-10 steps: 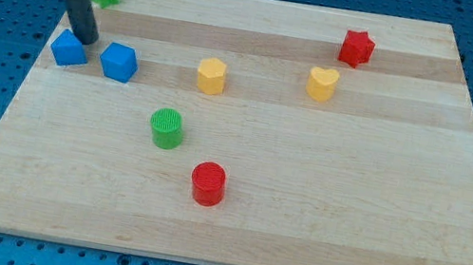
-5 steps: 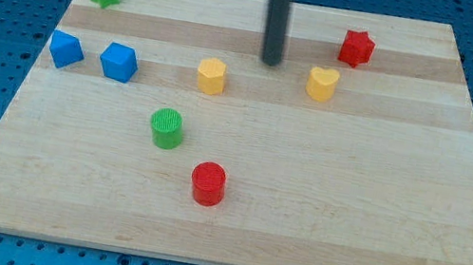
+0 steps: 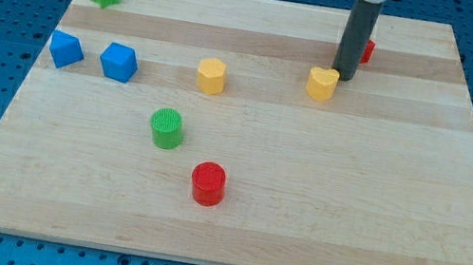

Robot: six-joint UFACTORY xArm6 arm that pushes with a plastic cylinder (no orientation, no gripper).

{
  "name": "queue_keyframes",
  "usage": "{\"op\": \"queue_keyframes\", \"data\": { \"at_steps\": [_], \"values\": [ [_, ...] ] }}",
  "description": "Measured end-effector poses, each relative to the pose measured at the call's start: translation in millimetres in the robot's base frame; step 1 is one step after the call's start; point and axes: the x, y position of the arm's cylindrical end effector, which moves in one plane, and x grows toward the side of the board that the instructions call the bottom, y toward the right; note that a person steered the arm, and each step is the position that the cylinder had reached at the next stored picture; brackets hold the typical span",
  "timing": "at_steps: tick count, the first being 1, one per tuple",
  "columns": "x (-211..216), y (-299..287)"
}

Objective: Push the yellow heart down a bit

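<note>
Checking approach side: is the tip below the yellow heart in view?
No, my tip sits just above-right of the yellow heart, toward the view's top.

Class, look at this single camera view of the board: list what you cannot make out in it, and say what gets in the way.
1. The red block: the rod covers most of it, so its shape is unclear.
2. Whether my tip touches the yellow heart: it sits at the heart's upper right edge, and any gap is too small to judge.
3. The arm above the rod: cut off by the view's top edge.
</note>
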Motion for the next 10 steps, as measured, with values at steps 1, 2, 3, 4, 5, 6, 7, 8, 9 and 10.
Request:
{"op": "queue_keyframes", "data": {
  "at_steps": [1, 2, 3, 4, 5, 6, 7, 8, 9, 10],
  "values": [
    [-1, 0],
    [0, 0],
    [0, 0],
    [-2, 0],
    [-2, 0],
    [-12, -2],
    [-16, -13],
    [-5, -14],
    [17, -12],
    [29, -12]
  ]
}}
